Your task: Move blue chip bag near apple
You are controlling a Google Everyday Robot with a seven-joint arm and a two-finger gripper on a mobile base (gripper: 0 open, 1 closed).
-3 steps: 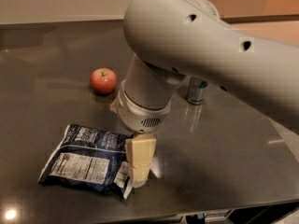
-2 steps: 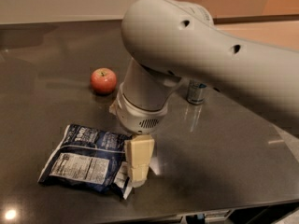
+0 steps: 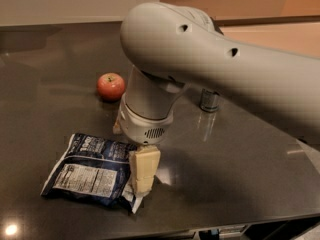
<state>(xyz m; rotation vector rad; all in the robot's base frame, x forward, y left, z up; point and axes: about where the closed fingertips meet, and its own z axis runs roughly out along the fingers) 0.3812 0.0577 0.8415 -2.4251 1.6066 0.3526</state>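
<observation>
Surface: a dark grey polished stone counter (image 3: 250, 179), seen from its front edge.

Item 1: the crumpled dark navy foil chip bag (image 3: 92, 171) lies flat close to the front edge, toward the front-left corner. Its white printed nutrition panel faces up. The bag's long side runs roughly parallel to the front edge.

Item 2: the small round red-orange apple (image 3: 110, 86) stands upright, stem dimple on top, further back on the left half of the counter. It is well apart from the bag, with bare counter between them.

Item 3: a slim silver drink can (image 3: 209, 100) stands upright near the middle of the counter. Its upper part is hidden behind the arm.

Tool: the large light grey robot arm (image 3: 215, 59) reaches in from the right edge and bends down over the counter. Its cream-coloured gripper (image 3: 143, 168) is lowered onto the right end of the bag, on the side away from the left edge, and is in contact with the foil there. The gripper is spread wide, not pressed together or pinching the foil. The wrist housing stands between the apple and the bag's right end.
</observation>
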